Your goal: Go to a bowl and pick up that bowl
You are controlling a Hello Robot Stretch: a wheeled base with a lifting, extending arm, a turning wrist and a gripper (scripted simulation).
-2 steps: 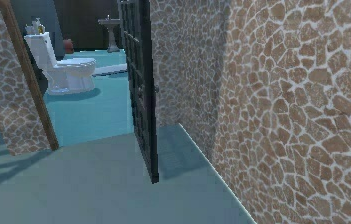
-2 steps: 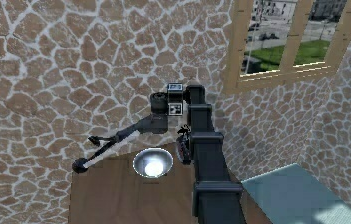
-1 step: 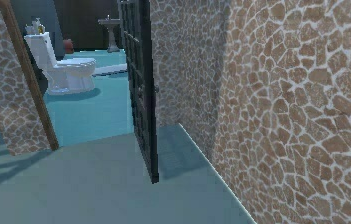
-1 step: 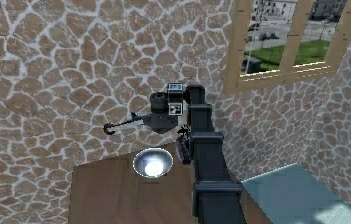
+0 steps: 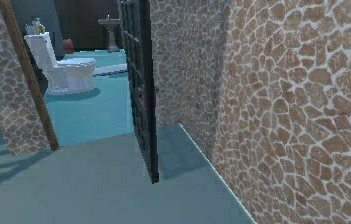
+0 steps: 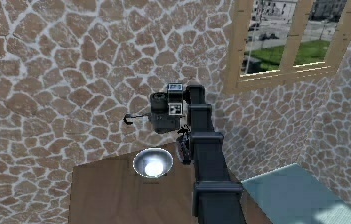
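A shiny metal bowl [image 6: 153, 162] rests on a brown wooden table [image 6: 113, 195] against a stone wall in the arm side view. The dark arm [image 6: 211, 165] rises along the bowl's right side. Above the bowl, the gripper [image 6: 135, 118] points toward the picture's left, with only stone wall behind its thin fingers. It holds nothing.
A window [image 6: 288, 40] with a wooden frame sits in the stone wall at the arm side view's upper right. In the forward view, a dark door [image 5: 141, 85] stands ajar onto a teal-floored bathroom with a white toilet [image 5: 68, 68] and a pedestal sink [image 5: 111, 30]. A stone wall [image 5: 283, 110] runs close along the right.
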